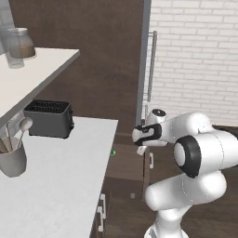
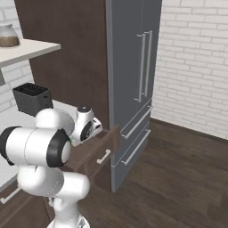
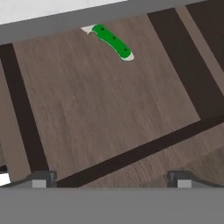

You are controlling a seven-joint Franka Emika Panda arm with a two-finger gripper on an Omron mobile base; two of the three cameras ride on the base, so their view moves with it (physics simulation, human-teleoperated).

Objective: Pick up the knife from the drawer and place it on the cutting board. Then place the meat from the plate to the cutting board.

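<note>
Pincer (image 3: 111, 181) is hanging spread wide above the open drawer (image 3: 105, 109), pointing down, knife (image 3: 113, 41) lying well ahead.

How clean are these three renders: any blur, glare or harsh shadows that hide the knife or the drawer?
Hand view: sharp, evenly lit, the knife reads crisp green on the drawer floor, with no glare. Left base view: soft flat light, only a green speck of the knife at the counter edge. Right base view: no blur, the arm covers part of the drawer, and the hand's fingertips are slightly soft in the hand view.
</note>
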